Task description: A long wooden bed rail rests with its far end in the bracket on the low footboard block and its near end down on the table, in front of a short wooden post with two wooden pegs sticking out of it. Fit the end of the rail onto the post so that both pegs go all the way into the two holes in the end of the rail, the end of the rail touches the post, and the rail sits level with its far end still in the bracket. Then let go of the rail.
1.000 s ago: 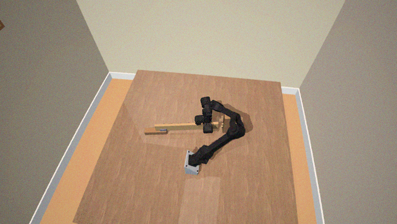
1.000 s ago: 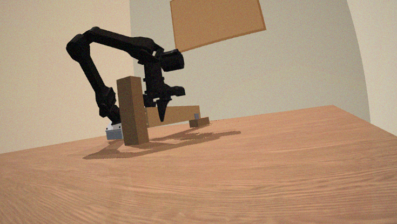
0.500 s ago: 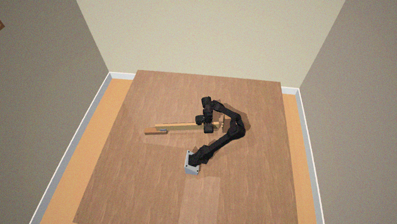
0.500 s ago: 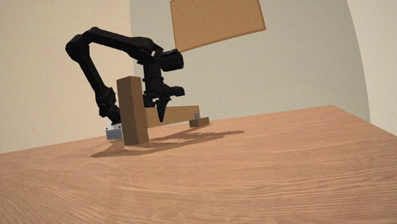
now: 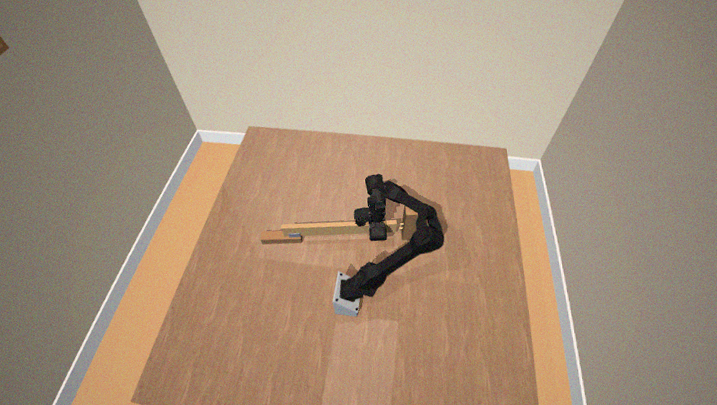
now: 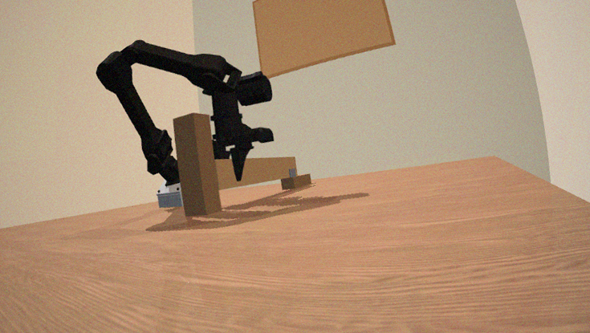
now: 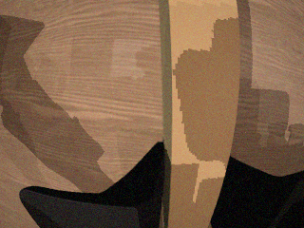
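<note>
The long wooden rail (image 5: 326,228) (image 6: 267,168) (image 7: 206,100) is between my fingers near its near end. My gripper (image 6: 235,173) (image 7: 178,147) is shut on it from above, one finger on each side. The rail's far end is at the bracket (image 5: 295,234) (image 6: 292,173) on the low footboard block (image 5: 281,240) (image 6: 295,182). The near end is raised off the table and faces the post (image 5: 410,226) (image 6: 200,165). In the top view the pegs (image 5: 401,225) show in a small gap between rail end and post. The post hides the rail's end in the exterior view.
The arm's grey base (image 5: 346,297) (image 6: 169,199) stands on the wooden table (image 5: 244,331) (image 6: 376,267) to one side of the rail. The arm's elbow (image 5: 428,237) (image 6: 114,72) bends around beside the post, above the table. A brown board (image 6: 322,28) is on the wall.
</note>
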Tool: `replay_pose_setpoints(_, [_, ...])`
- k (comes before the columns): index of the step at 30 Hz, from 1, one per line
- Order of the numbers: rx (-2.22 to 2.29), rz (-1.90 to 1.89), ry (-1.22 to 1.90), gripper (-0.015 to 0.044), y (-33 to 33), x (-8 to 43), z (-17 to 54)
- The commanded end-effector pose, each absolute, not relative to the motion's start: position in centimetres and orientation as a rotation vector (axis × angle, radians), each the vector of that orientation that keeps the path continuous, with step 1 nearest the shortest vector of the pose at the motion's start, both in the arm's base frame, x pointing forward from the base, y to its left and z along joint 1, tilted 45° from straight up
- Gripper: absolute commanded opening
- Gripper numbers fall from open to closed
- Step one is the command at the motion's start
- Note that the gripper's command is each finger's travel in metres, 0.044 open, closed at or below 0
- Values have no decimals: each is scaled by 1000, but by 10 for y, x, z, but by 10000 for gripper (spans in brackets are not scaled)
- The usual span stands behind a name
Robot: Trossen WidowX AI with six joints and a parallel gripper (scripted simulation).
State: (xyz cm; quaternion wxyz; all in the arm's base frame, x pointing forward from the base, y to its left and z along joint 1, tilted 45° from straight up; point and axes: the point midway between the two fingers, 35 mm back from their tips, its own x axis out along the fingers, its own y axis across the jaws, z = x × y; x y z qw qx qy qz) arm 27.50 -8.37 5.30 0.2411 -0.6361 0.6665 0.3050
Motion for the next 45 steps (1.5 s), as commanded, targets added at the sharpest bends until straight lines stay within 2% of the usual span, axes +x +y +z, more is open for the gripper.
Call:
replay_pose_setpoints(1, [-1743,838,1822,0,-85,275,55])
replay_pose_setpoints(45, [-1743,837,1822,0,-94,276,65])
